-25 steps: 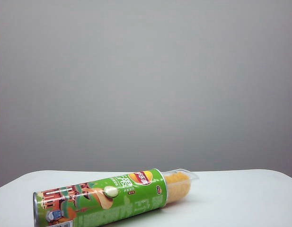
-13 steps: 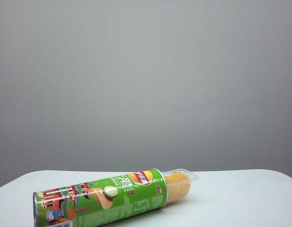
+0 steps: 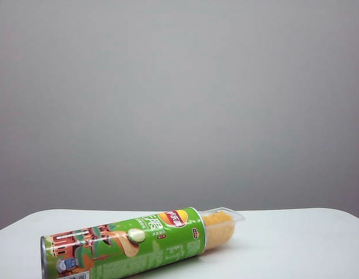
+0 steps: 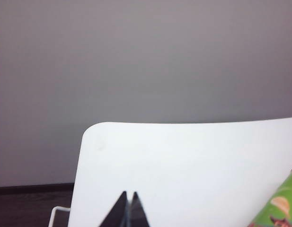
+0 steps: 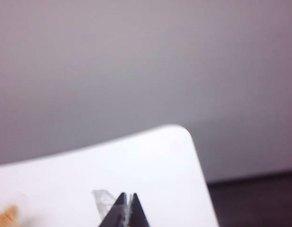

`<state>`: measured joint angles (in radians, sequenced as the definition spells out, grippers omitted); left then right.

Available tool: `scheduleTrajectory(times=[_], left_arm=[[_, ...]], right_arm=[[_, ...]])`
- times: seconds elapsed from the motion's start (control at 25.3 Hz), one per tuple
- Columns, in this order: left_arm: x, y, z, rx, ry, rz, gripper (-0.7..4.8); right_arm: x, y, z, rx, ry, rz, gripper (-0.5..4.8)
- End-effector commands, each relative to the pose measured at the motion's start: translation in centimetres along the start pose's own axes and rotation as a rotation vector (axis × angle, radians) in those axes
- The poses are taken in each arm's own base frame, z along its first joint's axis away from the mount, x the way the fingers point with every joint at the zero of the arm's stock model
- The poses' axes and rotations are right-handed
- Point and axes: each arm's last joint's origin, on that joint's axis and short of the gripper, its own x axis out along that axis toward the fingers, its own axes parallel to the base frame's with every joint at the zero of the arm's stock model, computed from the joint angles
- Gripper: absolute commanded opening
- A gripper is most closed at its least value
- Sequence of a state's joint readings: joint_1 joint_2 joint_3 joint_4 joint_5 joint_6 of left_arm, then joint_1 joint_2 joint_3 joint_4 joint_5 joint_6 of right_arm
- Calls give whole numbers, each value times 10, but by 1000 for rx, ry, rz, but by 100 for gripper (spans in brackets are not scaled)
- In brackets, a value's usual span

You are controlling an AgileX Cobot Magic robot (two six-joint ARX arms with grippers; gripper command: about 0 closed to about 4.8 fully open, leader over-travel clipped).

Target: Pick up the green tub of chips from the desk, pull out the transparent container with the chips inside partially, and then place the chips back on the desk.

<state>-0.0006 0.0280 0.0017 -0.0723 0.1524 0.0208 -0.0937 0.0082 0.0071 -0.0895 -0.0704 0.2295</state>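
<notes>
green tub of chips (image 3: 124, 244) cropped below

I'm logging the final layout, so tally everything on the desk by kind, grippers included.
Green tub of chips, lying on the desk: 1
Transparent container with chips, partly pulled out: 1
Grippers, both shut, empty, back from the tub: 2 (left gripper, right gripper)
Total: 4

The white desk (image 3: 295, 244) is carrying the green tub of chips (image 3: 124, 244), lying on its side away from both closed grippers' tips.

The green tub of chips (image 3: 124, 247) lies on the desk (image 3: 295, 244), the transparent container (image 3: 221, 225) protruding right.
</notes>
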Motion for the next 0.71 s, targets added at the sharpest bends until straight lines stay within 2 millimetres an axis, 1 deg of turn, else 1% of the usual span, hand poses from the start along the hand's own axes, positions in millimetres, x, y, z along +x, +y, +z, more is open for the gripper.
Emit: scheduleTrajectory(times=[0.04, 0.12, 0.2, 0.36, 0.4, 0.43, 0.47, 0.59, 0.71], left_arm=[[0, 0, -4, 21, 57, 11, -6], [-1, 1, -9, 10, 110, 37, -6], [0, 1, -10, 9, 115, 40, -6], [0, 1, -10, 0, 117, 35, -1], [0, 1, -10, -13, 118, 36, 5], [0, 1, -10, -16, 124, 37, 41], [0, 1, -11, -20, 132, 41, 59], [1, 1, -11, -67, 132, 44, 57], [1, 1, -10, -71, 123, 44, 58]], right_arm=[[0, -3, -11, 0, 96, -51, 12], [1, -3, -12, 0, 108, -51, 8], [1, -4, -12, 0, 114, -49, 8], [1, -3, -13, 1, 119, -42, 32], [1, -3, -13, 1, 119, -41, 32], [1, -3, -13, 1, 118, -41, 31], [1, -4, -12, 3, 117, -44, 31], [1, -4, -12, 3, 116, -44, 31], [1, -3, -12, 2, 110, -43, 31]])
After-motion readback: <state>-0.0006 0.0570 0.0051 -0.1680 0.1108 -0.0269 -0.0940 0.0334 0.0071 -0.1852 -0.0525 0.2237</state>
